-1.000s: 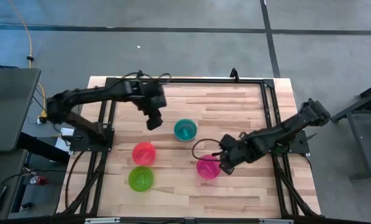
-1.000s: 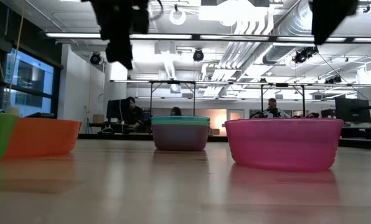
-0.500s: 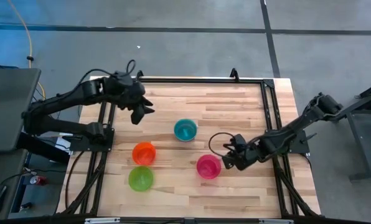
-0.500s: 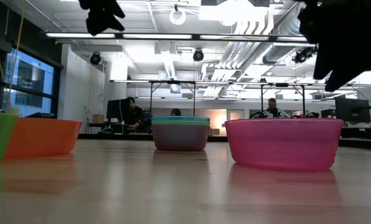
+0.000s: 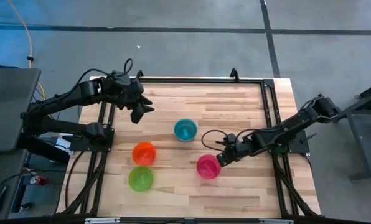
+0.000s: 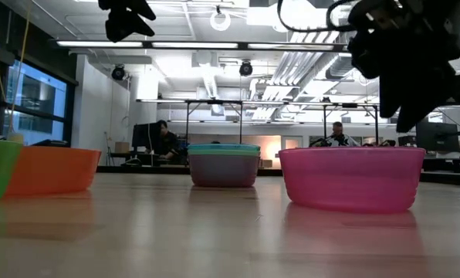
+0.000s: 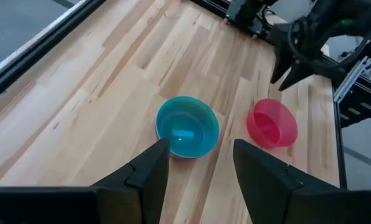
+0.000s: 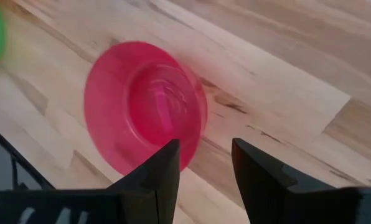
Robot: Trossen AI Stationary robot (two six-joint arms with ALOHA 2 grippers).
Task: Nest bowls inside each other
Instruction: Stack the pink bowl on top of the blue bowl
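Observation:
The pink bowl stands upright on its base, also seen in the right wrist view and the low view. My right gripper hovers open just above its right rim. A stack of nested bowls sits mid-table with the blue bowl on top and a purple one showing beneath. The orange bowl and green bowl stand apart, near left. My left gripper is open and raised by the far left corner.
A black frame runs along the table's far and side edges. Bare wood lies between the stack and the pink bowl and across the far half. The low view shows a room with people seated far behind the table.
My left gripper has drawn away from the stack, up and toward the table's far left corner, then stayed still. My right gripper backed a little toward the right edge, then came back toward the pink bowl and lower. No bowl has moved.

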